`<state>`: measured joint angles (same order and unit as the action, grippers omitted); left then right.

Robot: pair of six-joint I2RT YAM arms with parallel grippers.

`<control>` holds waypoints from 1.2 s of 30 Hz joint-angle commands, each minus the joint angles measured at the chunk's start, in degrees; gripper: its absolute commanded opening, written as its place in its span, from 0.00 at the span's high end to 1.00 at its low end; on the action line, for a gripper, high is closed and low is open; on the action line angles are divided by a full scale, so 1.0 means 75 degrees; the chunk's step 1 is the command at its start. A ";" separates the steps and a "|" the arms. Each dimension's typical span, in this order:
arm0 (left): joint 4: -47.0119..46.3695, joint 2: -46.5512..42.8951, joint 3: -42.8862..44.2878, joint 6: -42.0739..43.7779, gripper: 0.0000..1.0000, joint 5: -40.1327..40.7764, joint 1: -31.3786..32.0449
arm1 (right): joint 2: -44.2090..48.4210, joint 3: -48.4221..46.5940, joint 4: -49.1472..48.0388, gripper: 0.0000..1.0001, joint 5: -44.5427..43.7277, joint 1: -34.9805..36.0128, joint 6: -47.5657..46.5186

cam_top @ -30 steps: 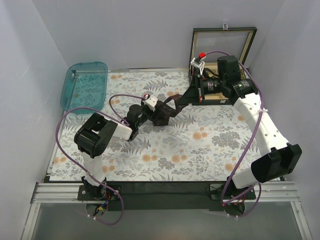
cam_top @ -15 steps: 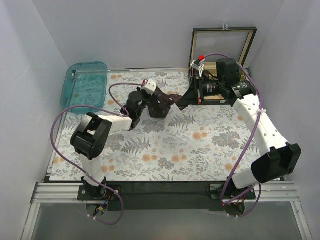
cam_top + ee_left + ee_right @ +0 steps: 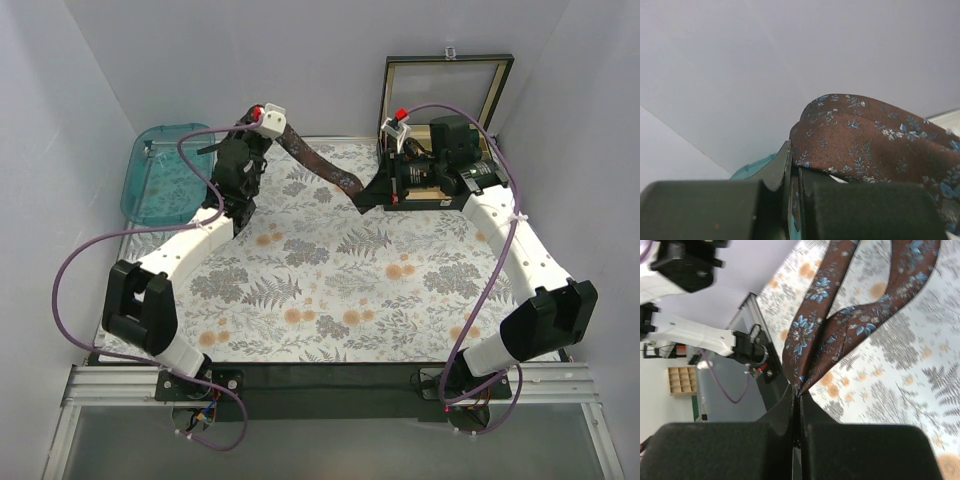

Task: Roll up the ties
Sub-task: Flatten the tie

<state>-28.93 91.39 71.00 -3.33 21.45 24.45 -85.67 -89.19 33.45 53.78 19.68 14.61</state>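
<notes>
Tie [image 3: 325, 168] clamped in left claw [image 3: 795, 167], also in right claw [image 3: 796, 390]

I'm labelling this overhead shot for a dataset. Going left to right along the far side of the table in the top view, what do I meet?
Teal translucent plastic tray → left gripper → dark brown patterned fabric necktie → right gripper → dark box with its framed lid open.

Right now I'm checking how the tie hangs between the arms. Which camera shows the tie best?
The top view: the tie runs in full view from the left gripper to the right gripper. The left wrist view shows only a fold pinched by that gripper; the right wrist view shows two strands leaving that shut gripper.
</notes>
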 commanded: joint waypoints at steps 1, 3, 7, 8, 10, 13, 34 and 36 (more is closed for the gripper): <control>0.0845 -0.0583 -0.0944 -0.0174 0.98 0.0198 0.0360 | 0.0266 0.0709 -0.0101 0.99 -0.0559 -0.0163 -0.0530; 0.0927 -0.0782 -0.1858 -0.0701 0.95 0.0326 0.0583 | 0.0383 0.1389 0.0120 0.99 -0.0864 -0.0245 -0.0845; 0.1873 -0.0842 -0.2774 -0.2397 0.89 0.0398 0.1425 | 0.0383 0.2070 0.0917 0.99 -0.2068 -0.0374 -0.1490; 0.2039 -0.0819 -0.2868 -0.2705 0.88 0.0363 0.1567 | 0.0395 0.2176 0.1069 0.99 -0.2316 -0.0397 -0.1596; 0.2437 -0.0761 -0.2975 -0.3326 0.82 0.0070 0.1871 | 0.0442 0.2422 0.1433 0.99 -0.3111 -0.0456 -0.1830; 0.2916 -0.0597 -0.2824 -0.4428 0.63 -0.0081 0.2083 | 0.0477 0.2657 0.1854 0.99 -0.4246 -0.0597 -0.2145; 0.5380 0.0140 -0.1441 -0.6833 0.25 -0.0411 0.0539 | -0.0928 0.3174 0.2911 0.76 -0.7323 -0.1967 -0.1292; 0.5427 0.0375 -0.1265 -0.6751 0.25 -0.0458 0.0444 | -0.1081 0.2835 0.2876 0.70 -0.7428 -0.2096 -0.1199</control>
<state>9.50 92.51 58.57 -53.12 19.35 28.53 -92.86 -63.33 54.41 0.49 5.50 3.75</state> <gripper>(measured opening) 0.756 0.285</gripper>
